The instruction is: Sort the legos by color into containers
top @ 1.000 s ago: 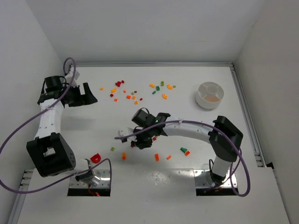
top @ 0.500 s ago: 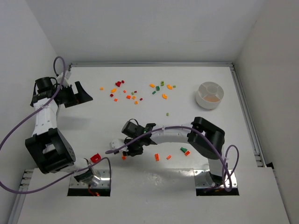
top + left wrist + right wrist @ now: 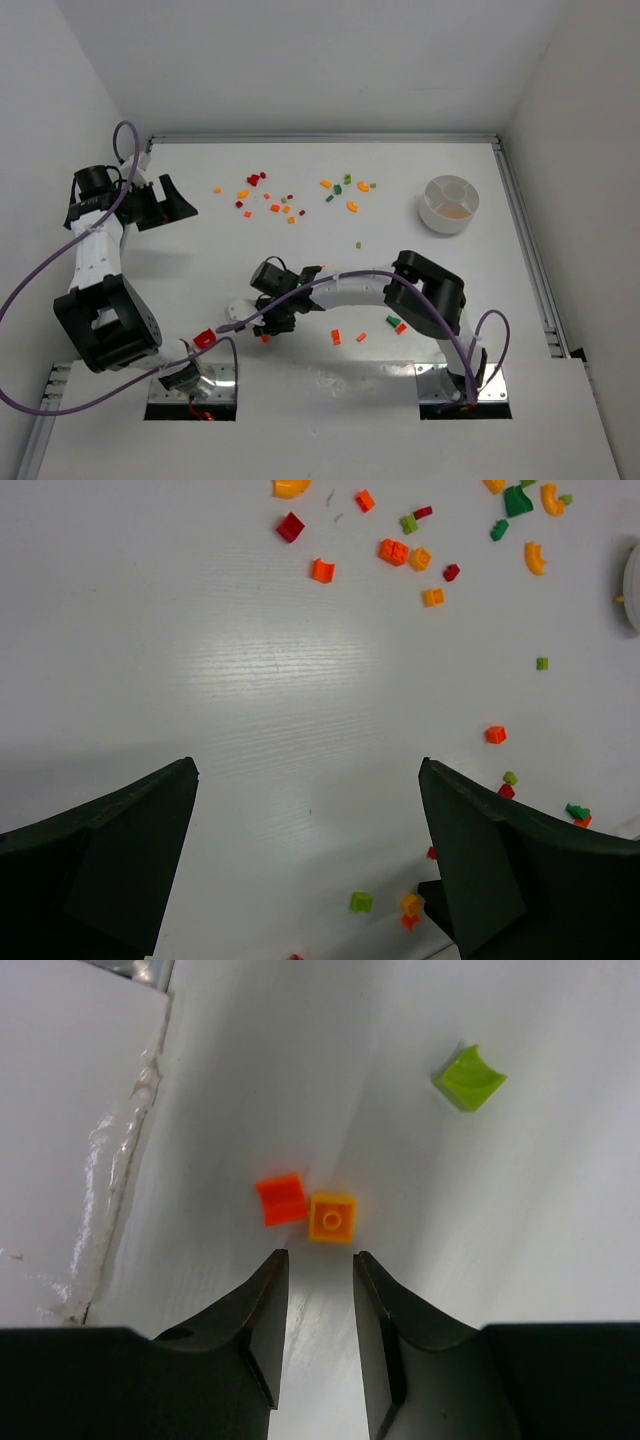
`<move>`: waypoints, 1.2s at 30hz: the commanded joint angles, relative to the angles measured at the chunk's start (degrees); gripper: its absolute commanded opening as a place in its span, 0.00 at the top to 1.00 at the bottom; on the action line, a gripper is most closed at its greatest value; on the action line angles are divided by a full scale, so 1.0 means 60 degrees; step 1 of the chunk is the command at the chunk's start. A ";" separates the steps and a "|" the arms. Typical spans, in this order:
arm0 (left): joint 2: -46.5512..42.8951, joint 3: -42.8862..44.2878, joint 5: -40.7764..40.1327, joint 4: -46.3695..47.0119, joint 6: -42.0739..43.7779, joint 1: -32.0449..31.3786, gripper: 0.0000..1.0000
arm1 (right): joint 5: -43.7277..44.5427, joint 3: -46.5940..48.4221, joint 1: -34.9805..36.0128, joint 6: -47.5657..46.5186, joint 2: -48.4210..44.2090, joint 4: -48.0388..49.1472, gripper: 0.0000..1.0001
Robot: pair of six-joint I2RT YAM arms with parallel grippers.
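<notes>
Small legos lie scattered on the white table: a red, orange and green group at the back [image 3: 285, 203], another group [image 3: 348, 188], and a few near the front [image 3: 337, 337]. The white divided dish [image 3: 449, 204] stands at the back right. My right gripper [image 3: 269, 323] is low over the table, slightly open and empty. In the right wrist view its tips [image 3: 320, 1258] stop just short of a yellow-orange brick [image 3: 331, 1217] that touches a red-orange brick [image 3: 280, 1199]. My left gripper [image 3: 185, 200] is wide open and empty at the far left [image 3: 308, 770].
A light green brick [image 3: 469, 1077] lies beyond the pair. A red piece [image 3: 205, 338] sits near the left arm's base. The table's taped front edge [image 3: 120, 1160] runs close on the left of the right wrist view. Walls enclose the table on three sides.
My right arm has swung left and toward the front edge, bringing its gripper over the orange bricks. My left gripper drew back to the left a second ago, then held still.
</notes>
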 commanded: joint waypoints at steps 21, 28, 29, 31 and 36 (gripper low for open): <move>0.0077 0.0127 0.0130 0.0090 0.0390 0.0388 0.01 | -0.0184 0.1019 0.0240 0.0177 0.0797 0.0347 0.69; -0.0011 0.0039 0.0130 0.0090 0.0478 0.0476 0.01 | -0.0082 0.0609 -0.0022 0.0381 0.0273 0.0157 0.90; -0.0011 0.0039 0.0130 0.0090 0.0478 0.0476 0.01 | -0.0081 0.0522 -0.0154 0.0571 0.0067 0.0055 0.93; -0.0011 0.0039 0.0217 0.0090 0.0565 0.0476 0.01 | 0.0036 0.0156 -0.0490 0.0791 -0.0503 -0.0092 0.94; -0.0011 0.0039 -0.0118 0.0003 0.0711 0.0360 0.01 | 0.0461 -0.0709 -0.1997 0.1802 -0.3078 -0.0808 0.95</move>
